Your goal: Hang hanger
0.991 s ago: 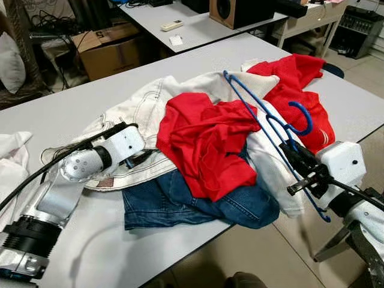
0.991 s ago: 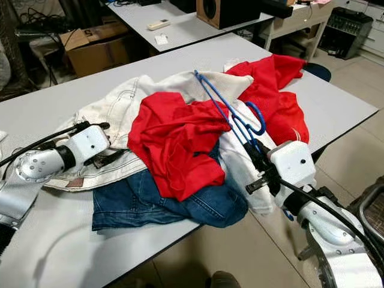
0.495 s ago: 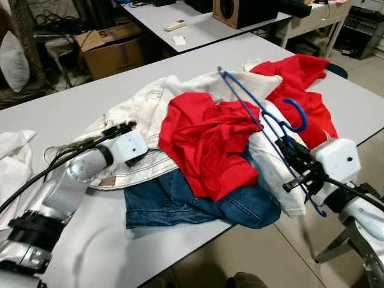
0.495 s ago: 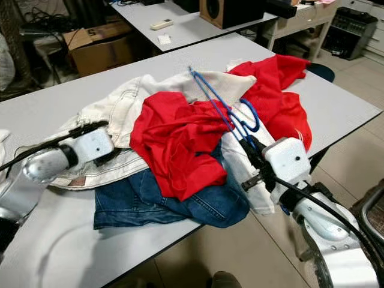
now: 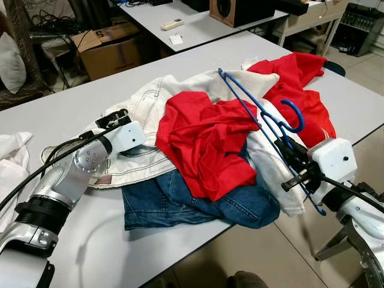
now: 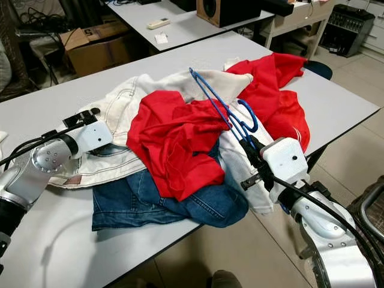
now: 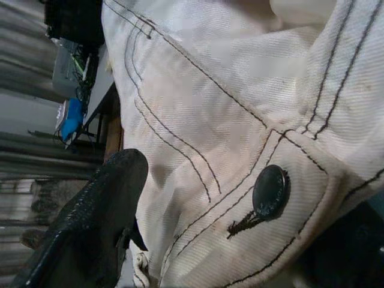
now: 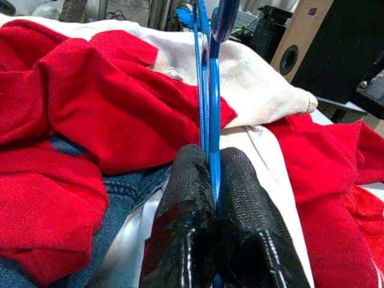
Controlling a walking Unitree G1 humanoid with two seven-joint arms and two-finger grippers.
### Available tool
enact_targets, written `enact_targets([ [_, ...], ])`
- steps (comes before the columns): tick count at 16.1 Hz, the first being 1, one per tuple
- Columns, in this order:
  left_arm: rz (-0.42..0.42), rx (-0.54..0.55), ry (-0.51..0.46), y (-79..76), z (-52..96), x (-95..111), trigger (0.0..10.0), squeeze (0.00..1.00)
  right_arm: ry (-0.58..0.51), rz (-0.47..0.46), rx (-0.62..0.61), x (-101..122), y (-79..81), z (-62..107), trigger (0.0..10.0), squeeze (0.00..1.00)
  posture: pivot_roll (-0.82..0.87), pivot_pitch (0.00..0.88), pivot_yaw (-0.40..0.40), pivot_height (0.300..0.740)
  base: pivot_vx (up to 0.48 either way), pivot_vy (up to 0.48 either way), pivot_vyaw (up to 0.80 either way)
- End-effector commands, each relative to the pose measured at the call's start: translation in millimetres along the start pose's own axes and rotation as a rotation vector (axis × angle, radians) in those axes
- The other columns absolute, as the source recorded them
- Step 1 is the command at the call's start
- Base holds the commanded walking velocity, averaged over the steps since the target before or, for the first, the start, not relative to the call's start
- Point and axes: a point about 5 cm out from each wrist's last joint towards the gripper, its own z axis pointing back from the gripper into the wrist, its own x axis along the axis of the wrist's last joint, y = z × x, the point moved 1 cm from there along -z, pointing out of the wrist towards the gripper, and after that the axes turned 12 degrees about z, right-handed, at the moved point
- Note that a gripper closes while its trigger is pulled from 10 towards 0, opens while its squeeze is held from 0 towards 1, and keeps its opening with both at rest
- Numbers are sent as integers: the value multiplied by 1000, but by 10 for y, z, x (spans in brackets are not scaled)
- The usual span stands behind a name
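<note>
A blue wire hanger (image 5: pixel 258 114) lies slanted across a heap of clothes on the grey table (image 5: pixel 54 114), its hook (image 5: pixel 294 117) curling up on the right. My right gripper (image 5: pixel 289 157) is shut on the hanger's lower wires at the table's near right edge. The right wrist view has both pads (image 8: pixel 240 198) pinching the blue wire. My left gripper (image 5: pixel 114 119) is on the left rim of the heap, over a pair of white denim jeans (image 5: pixel 150 102). Its fingers (image 7: pixel 96 222) are open, with the jeans' button placket (image 7: pixel 270 189) between them.
A red shirt (image 5: pixel 204 138) tops the heap, over blue jeans (image 5: pixel 174 201); another red garment (image 5: pixel 300 78) lies at the right. A white cloth (image 5: pixel 12 162) sits at the far left. Behind are a cardboard box (image 5: pixel 108 48) and a second table with a remote (image 5: pixel 172 25).
My left wrist has turned and lifted a little, bringing its fingers further onto the white jeans' left edge. The right gripper still holds the hanger in nearly the same place.
</note>
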Motion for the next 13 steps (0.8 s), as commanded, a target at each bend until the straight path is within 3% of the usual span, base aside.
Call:
enact_targets([
  [1, 43, 82, -107, 170, 16, 159, 10000, 0, -24, 8, -11, 42, -12, -28, 10000, 0, -156, 0, 87, 740, 0, 0, 0],
  [2, 64, 87, -132, 175, 18, 194, 10000, 0, -24, 8, -12, 42, -14, -30, 10000, 0, -156, 0, 87, 740, 0, 0, 0],
  [3, 92, 88, -175, 168, 12, 248, 2941, 0, -27, 8, -12, 38, -17, -42, 10000, 0, -150, 0, 82, 740, 0, 0, 0],
  [4, 75, 48, -173, 100, 6, 236, 0, 0, -29, 7, -11, 38, -17, -51, 10000, 0, -150, 0, 81, 740, 0, 0, 0],
  [8, 76, -34, -166, -73, -25, 217, 0, 0, -32, 10, -8, 39, -20, -65, 10000, 0, -154, 0, 82, 740, 0, 0, 0],
  [13, 83, -37, -140, -43, -45, 177, 0, 0, -32, 11, -10, 42, -22, -60, 10000, 0, -161, 0, 86, 740, 0, 0, 0],
])
